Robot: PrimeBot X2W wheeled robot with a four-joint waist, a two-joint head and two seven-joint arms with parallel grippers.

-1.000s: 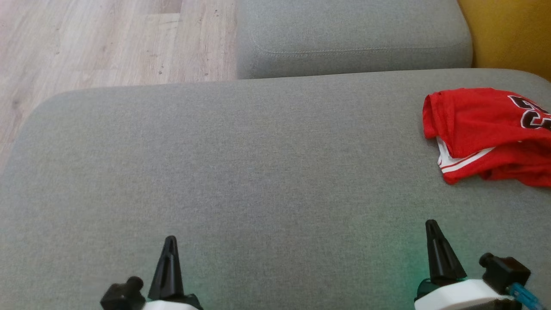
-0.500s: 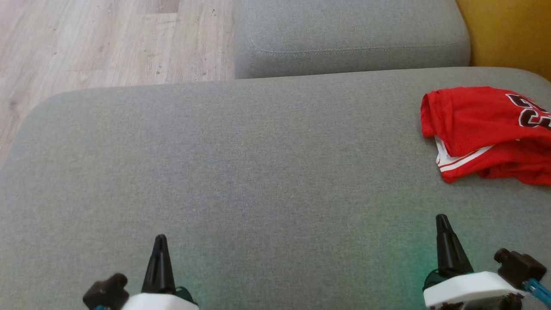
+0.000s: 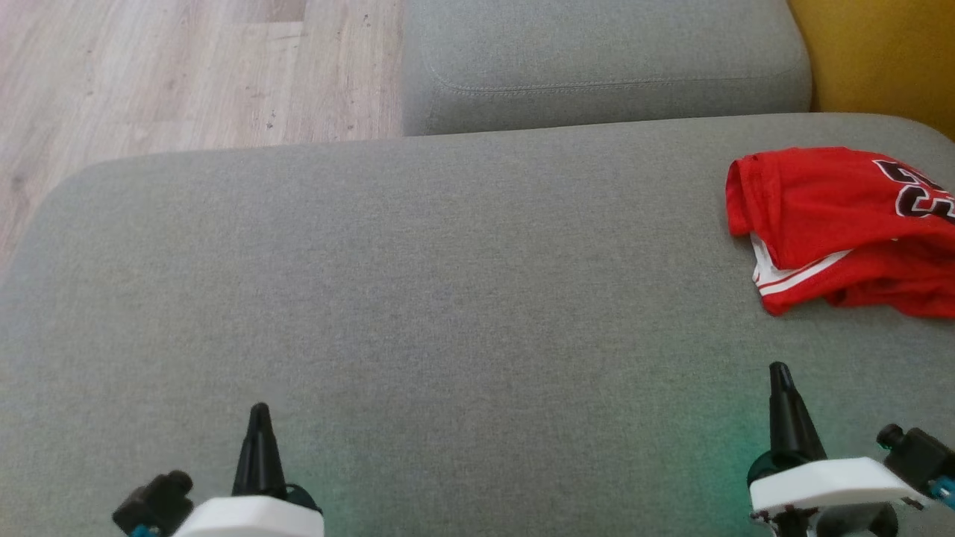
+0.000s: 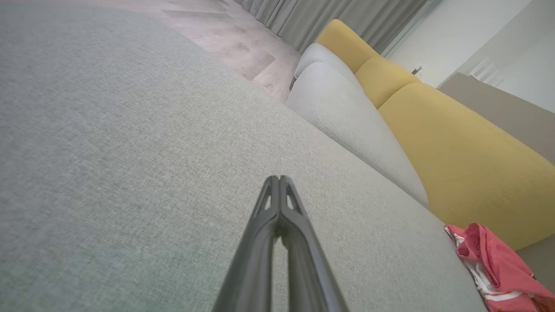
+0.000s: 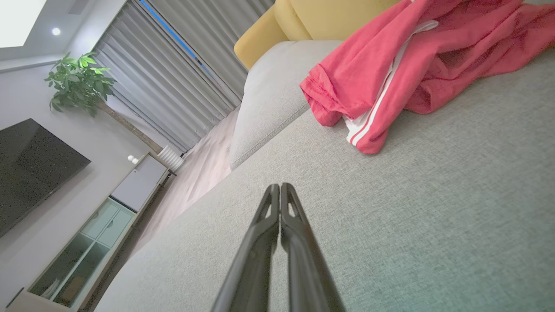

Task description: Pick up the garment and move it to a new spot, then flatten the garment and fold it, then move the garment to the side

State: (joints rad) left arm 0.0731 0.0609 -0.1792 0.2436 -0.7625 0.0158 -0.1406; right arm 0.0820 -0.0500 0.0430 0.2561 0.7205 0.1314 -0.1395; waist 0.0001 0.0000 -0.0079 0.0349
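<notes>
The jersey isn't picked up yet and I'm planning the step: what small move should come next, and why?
Probably reach the right gripper forward and rightward toward the jersey, opening its jaws on the way. The jersey lies bunched at the right edge of the cushion, untouched. Both grippers are shut and apart from it, and the right one is nearer than the left gripper.

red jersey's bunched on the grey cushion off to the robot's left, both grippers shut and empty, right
Not left: the head view shows the garment toward the robot's right, beyond the right gripper. It is bunched on the grey cushion; the left gripper and the right are shut and empty.
</notes>
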